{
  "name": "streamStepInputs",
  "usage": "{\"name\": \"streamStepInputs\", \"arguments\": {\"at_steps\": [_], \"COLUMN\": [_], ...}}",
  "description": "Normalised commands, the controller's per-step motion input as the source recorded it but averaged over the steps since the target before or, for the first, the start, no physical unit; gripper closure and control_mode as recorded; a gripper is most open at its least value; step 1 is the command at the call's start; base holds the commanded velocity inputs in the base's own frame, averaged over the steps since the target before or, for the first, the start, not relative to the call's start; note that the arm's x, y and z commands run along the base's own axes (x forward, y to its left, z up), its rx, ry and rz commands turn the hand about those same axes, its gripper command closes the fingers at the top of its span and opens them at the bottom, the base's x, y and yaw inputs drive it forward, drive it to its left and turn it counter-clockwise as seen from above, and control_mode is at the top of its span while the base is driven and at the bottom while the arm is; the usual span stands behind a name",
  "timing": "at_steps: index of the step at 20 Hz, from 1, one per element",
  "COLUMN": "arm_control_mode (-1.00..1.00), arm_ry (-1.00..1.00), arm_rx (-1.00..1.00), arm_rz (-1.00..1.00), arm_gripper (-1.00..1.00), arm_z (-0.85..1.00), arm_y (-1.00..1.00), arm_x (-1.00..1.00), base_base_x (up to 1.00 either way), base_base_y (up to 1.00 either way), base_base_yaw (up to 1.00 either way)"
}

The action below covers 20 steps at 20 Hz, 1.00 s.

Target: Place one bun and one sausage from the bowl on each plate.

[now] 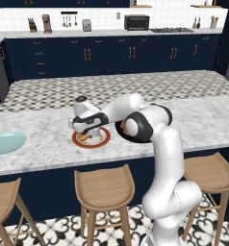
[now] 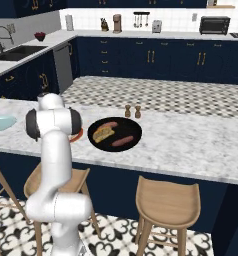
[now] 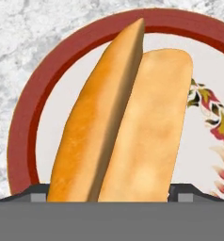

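My gripper [image 1: 85, 130] hangs low over the red-rimmed plate [image 1: 103, 140] and is shut on a long golden bun [image 3: 118, 127]. The bun stands between the fingertips, one of them [image 3: 37, 194] at its left, right above the plate's pale centre [image 3: 201, 61]. The black bowl [image 2: 132, 129] lies just right of that plate and holds another bun [image 2: 103, 133] and two sausages [image 2: 110, 124] [image 2: 122, 142]. My arm hides most of the bowl [image 1: 119, 134] in the left base view. The light blue plate [image 1: 6, 142] sits far left on the counter.
Two small shakers [image 2: 132, 111] stand behind the bowl. Wooden stools [image 1: 104, 185] line the counter's near side. My arm's elbow [image 1: 143, 122] bulks over the bowl area.
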Motion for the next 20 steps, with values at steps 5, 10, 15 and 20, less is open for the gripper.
{"name": "streamStepInputs", "arguments": {"at_steps": [5, 10, 15, 20], "arm_control_mode": [-1.00, -1.00, -1.00, -1.00], "arm_ry": [0.00, -0.01, -0.19, -0.06], "arm_rx": [0.02, 0.08, 0.12, 0.09], "arm_rz": [0.00, 0.00, 0.00, -0.06], "arm_gripper": [-1.00, -1.00, -1.00, -1.00], "arm_z": [0.00, 0.19, 0.91, 0.66], "arm_y": [0.00, -0.03, -0.62, -1.00], "arm_x": [0.00, -0.16, -0.88, -0.50], "base_base_x": [0.00, 0.00, 0.00, 0.00], "base_base_y": [0.00, 0.00, 0.00, 0.00], "base_base_yaw": [0.00, 0.00, 0.00, 0.00]}}
